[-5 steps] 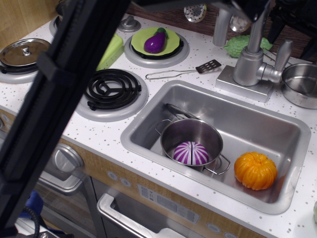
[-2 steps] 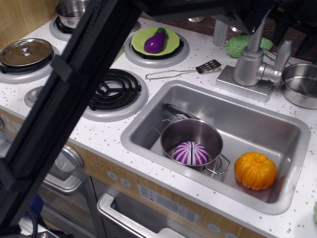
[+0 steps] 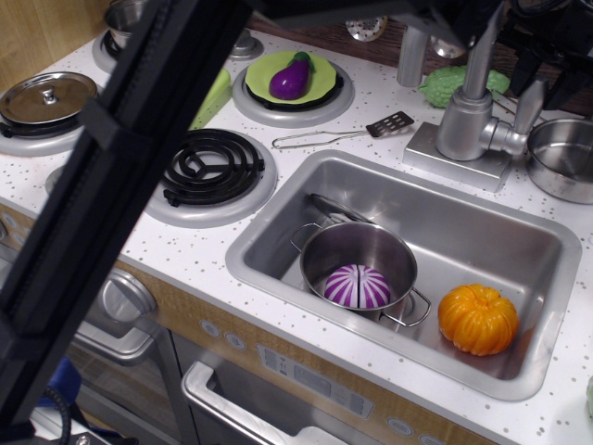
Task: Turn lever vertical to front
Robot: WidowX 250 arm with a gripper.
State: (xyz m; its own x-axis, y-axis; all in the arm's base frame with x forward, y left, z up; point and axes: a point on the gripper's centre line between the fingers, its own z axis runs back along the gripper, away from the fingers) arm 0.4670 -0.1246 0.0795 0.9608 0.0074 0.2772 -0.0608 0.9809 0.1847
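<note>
Observation.image shows the black arm [image 3: 120, 176] shifted since the earlier frame, its dark end now crowding the top right corner above the faucet [image 3: 463, 116]. The gripper [image 3: 547, 65] hangs just over the lever [image 3: 528, 104]; whether the jaws are parted or clenched I cannot tell. That lever, matte silver with a rounded tip, juts from the faucet's right side and stands upright as before. Left of the faucet lie one slotted spatula [image 3: 347, 133], one bare black coil burner and one green plate carrying a purple eggplant [image 3: 292, 76]. In front of the faucet, the steel sink [image 3: 519, 246] holds one shiny pot [image 3: 357, 255] with a striped purple ball, plus one ribbed orange pumpkin [image 3: 478, 318]. The counter [image 3: 195, 250] is speckled white.
</note>
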